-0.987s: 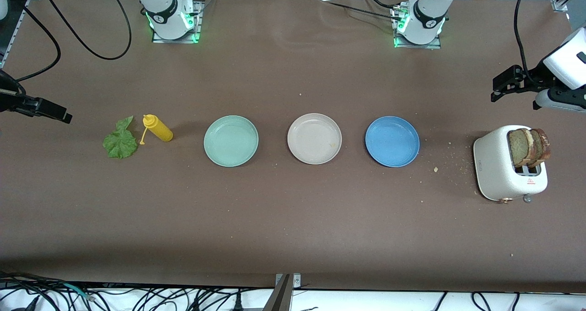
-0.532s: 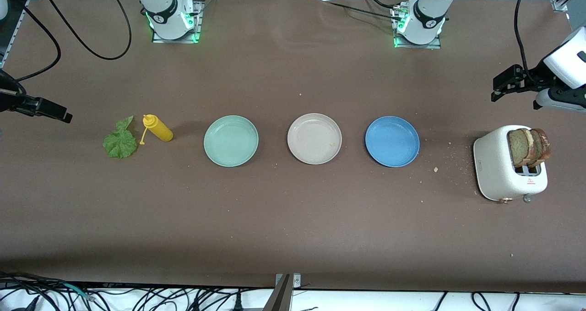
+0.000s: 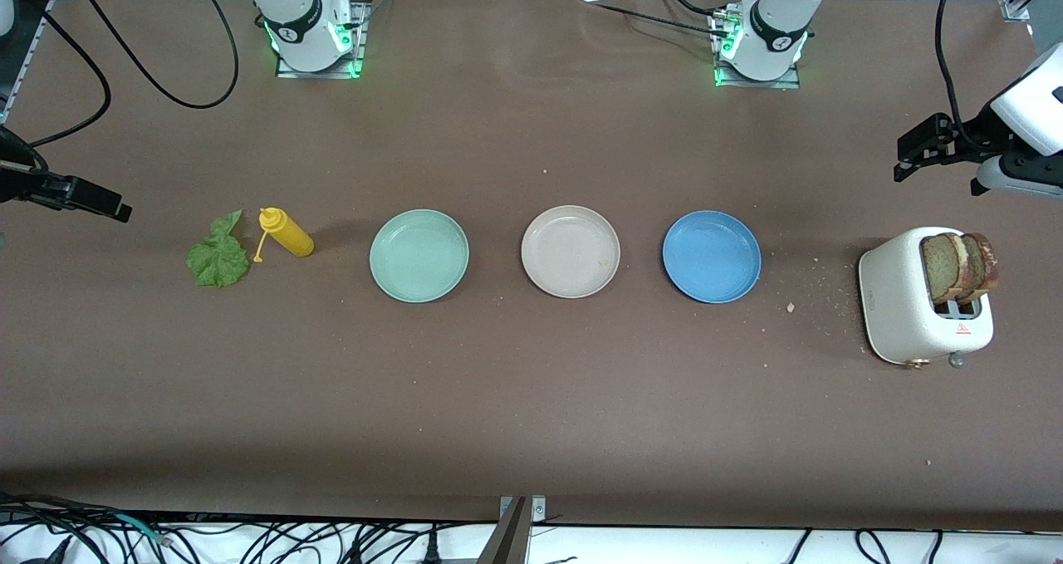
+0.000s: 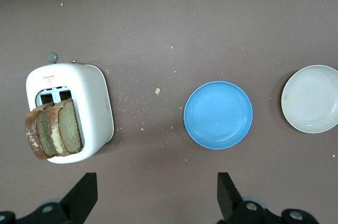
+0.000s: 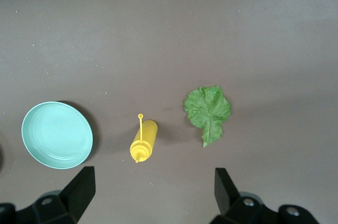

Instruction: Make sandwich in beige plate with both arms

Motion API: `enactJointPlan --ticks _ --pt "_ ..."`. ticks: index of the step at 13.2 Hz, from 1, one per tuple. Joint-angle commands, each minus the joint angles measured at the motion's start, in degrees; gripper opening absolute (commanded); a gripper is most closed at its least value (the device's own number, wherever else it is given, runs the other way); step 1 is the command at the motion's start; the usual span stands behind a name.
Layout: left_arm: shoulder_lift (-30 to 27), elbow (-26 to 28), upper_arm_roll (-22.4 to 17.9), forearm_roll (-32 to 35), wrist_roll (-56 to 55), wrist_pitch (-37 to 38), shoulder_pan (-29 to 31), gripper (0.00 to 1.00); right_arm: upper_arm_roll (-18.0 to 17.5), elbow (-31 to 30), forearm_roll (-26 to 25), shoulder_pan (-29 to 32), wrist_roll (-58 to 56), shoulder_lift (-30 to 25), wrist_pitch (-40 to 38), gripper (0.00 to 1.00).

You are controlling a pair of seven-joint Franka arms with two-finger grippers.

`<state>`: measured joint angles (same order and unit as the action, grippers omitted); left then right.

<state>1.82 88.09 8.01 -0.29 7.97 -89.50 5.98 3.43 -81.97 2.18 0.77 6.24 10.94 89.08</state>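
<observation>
Nearest the front camera on the tabletop point(image 3: 531, 398) stood the white toaster point(image 3: 901, 306) at the left arm's end, w/ two bread slices point(image 3: 959, 265) poking up out of its slots, leaning, crumbs scattered beside it. A bit farther back ran the row: blue plate point(image 3: 712, 257), beige plate point(image 3: 570, 252) in the middle, mint plate point(image 3: 419, 255), then the yellow squeeze bottle point(image 3: 286, 232) lying on its side and the lettuce leaf point(image 3: 217, 257) just beside it, toward the right arm's end. The beige plate was bare apart from a crumb or so, so nothing of the sandwich was built yet. Farther back, the left gripper point(image 3: 918, 144) hung over the tabletop near the toaster, not touching it; fingers point(image 4: 82, 195) spread wide apart, holding nothing. Compared w/ a sec earlier it had crept slightly toward the table's edge and up, a small shift only, which I'd read as lining up over the bread rather than committing to a grab. The right gripper point(image 3: 104, 207) sat over the end by the lettuce, same spot as before, fingers point(image 5: 79, 189) also wide open and empty, apparently waiting. Bread, lettuce, plates hadn't budged. Probably the first step was still ahead: left arm to pull a slice from the toaster.
</observation>
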Motion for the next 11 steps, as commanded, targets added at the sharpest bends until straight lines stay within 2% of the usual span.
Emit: enactJointPlan --ticks 1,11 --pt "-0.23 -1.08 0.42 1.44 0.91 1.53 0.08 1.00 0.27 -0.56 0.72 0.20 -0.36 -0.83 -0.57 1.00" --pt "0.29 -1.25 0.25 1.44 0.82 1.17 -0.18 1.00 0.35 -0.56 0.90 0.20 -0.36 -0.74 -0.48 1.00"
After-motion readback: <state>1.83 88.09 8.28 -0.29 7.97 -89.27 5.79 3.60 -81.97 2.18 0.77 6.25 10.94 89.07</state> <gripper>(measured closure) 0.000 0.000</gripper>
